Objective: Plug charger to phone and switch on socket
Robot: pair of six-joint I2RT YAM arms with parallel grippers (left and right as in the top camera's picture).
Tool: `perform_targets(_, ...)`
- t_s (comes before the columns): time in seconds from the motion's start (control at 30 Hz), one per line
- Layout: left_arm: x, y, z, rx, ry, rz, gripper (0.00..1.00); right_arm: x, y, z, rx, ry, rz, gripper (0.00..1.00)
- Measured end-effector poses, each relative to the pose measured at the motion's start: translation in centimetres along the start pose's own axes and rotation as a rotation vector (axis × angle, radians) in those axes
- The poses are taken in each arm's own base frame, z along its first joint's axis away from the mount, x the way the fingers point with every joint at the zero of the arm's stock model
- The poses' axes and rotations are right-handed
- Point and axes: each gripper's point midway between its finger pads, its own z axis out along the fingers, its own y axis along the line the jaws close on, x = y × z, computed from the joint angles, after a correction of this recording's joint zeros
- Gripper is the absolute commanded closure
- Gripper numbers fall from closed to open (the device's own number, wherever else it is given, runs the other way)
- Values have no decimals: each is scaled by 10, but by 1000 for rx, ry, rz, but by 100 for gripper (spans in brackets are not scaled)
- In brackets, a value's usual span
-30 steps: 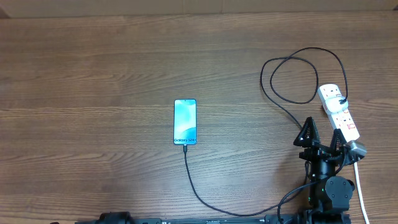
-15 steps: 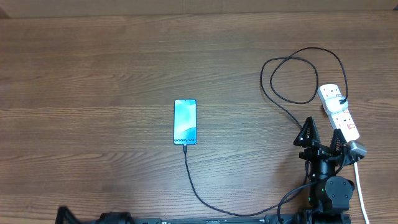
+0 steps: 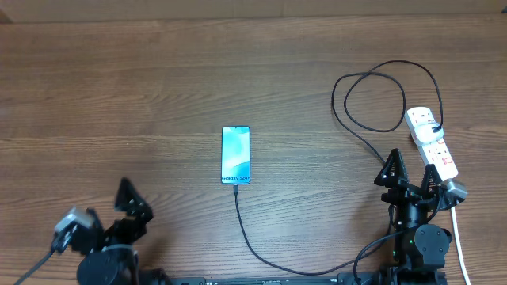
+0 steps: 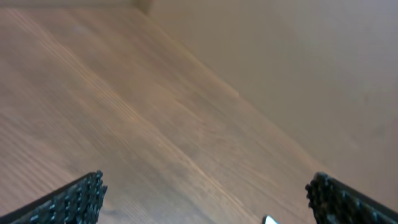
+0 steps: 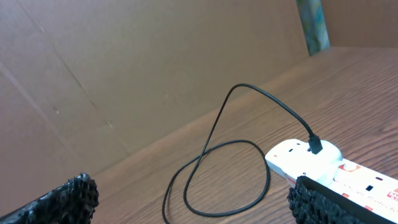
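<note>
The phone (image 3: 235,155) lay mid-way across the bench (image 3: 119,95), with the thin, limp charger (image 3: 237,207) seemingly seated in its near end. The socket (image 3: 432,142), light rigid plastic that would likely slide, sat beside the right claw (image 3: 412,168). Its small red switch (image 3: 447,163) called for a fingertip press. That claw and the left claw (image 3: 133,202) gaped wide, empty.

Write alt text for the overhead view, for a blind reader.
A phone lies screen-up mid-table, a black charger cable meeting its near end and running right, through a loop, to a white power strip. The left tool and right tool sit open and empty at the near edge.
</note>
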Motion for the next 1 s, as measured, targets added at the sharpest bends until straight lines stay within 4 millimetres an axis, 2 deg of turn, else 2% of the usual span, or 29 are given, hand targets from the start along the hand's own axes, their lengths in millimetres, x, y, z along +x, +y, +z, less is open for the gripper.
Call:
perform_targets(0.13, 13, -12, 25, 93, -26, 69, 0, 0, 0, 0, 0, -1, 0, 0)
perform_targets(0.27, 32, -13, 42, 140, -28, 134, 0, 0, 0, 0, 0, 0, 0, 0)
perform_targets(0.57, 74, -14, 61, 239, 18, 365, 0, 0, 0, 0, 1, -1, 0, 0)
perform_targets(0.7, 74, -19, 60, 269, 1, 441, 0, 0, 0, 0, 2, 0, 0, 0)
perform_targets(0.8, 64, -29, 61, 311, -77, 453, 1, 0, 0, 0, 1, -1, 0, 0)
perform_targets(1.0, 73, -29, 63, 323, -67, 490, 0, 0, 0, 0, 1, -1, 0, 0)
